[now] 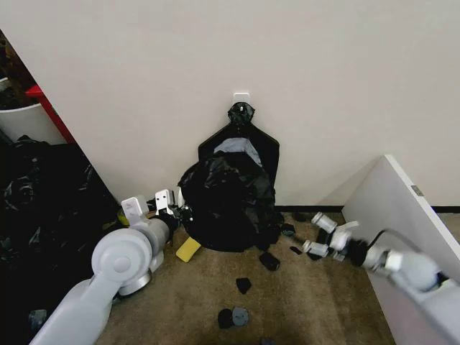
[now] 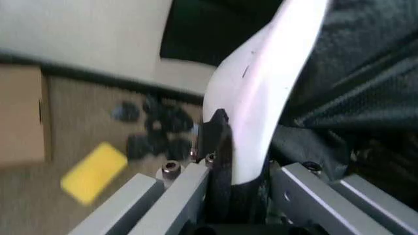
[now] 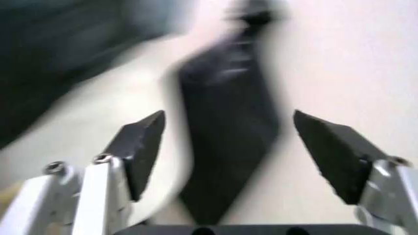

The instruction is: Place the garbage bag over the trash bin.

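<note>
Two grippers flank the garbage bag (image 1: 226, 205), left gripper (image 1: 172, 208) fingers pinching the pale trash bin's rim, right gripper (image 1: 323, 233) fingers spread.

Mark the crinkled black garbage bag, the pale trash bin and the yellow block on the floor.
Glossy crinkled black plastic garbage bag (image 1: 226, 205): head view, middle of its crumpled front.
Round pale plastic trash bin (image 2: 261, 88): left wrist view, on its rolled rim.
Flat yellow block (image 1: 188, 249): head view, centre of its top face.

A bare test corner: plain wall (image 1: 302, 79), carpet floor (image 1: 309, 302), white board (image 1: 402, 208), strewn black scraps (image 1: 243, 284).
</note>
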